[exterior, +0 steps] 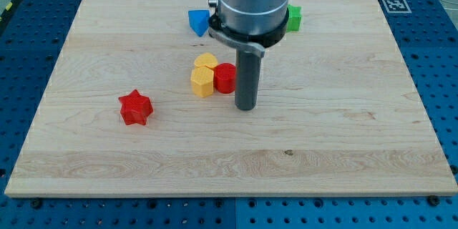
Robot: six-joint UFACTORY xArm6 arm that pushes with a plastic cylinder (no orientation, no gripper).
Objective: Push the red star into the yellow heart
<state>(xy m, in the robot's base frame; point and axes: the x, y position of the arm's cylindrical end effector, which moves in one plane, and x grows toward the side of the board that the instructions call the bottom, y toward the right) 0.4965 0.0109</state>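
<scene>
The red star (135, 107) lies on the wooden board at the view's left, apart from other blocks. The yellow heart (206, 61) sits near the board's middle, touching a yellow hexagon-like block (202, 81) below it and a red cylinder (225, 78) at its right. My tip (246, 106) is down on the board just right of and slightly below the red cylinder, far to the right of the red star.
A blue block (198, 22) lies near the view's top, left of the arm. A green block (294, 18) shows at the arm's right, partly hidden. The board's edges (229, 192) border a blue perforated table.
</scene>
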